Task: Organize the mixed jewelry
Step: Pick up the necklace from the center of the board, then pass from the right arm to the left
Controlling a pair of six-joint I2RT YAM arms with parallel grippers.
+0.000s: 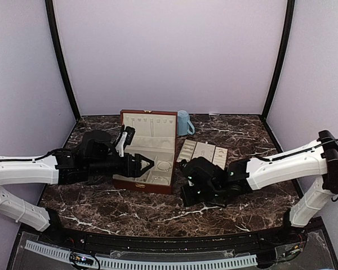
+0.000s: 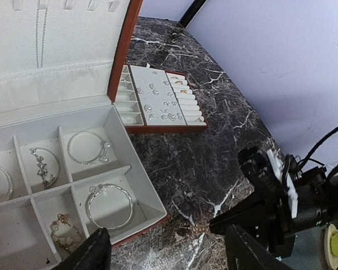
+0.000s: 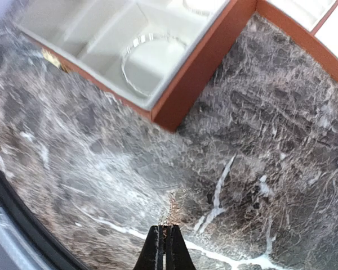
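A fine gold chain (image 3: pixel 183 205) lies in a small heap on the marble just in front of the box's front right corner. My right gripper (image 3: pixel 169 226) is just above the table, shut, with its tips at the chain's near end. The left wrist view shows those tips (image 2: pixel 211 228) beside the glinting chain (image 2: pixel 196 227). My left gripper (image 2: pixel 169 253) hangs open and holds nothing above the box. Silver bracelets (image 2: pixel 110 205) and a gold piece (image 2: pixel 65 230) lie in the box's compartments. Small earrings (image 2: pixel 158 104) dot the tray (image 2: pixel 163 128).
The reddish-brown box (image 1: pixel 148 187) stands open at the table's middle, its lid upright with a necklace (image 2: pixel 40 34) hanging inside. The cream tray (image 1: pixel 203 151) lies to its right. A light-blue mug (image 1: pixel 184 122) stands behind, near the back wall.
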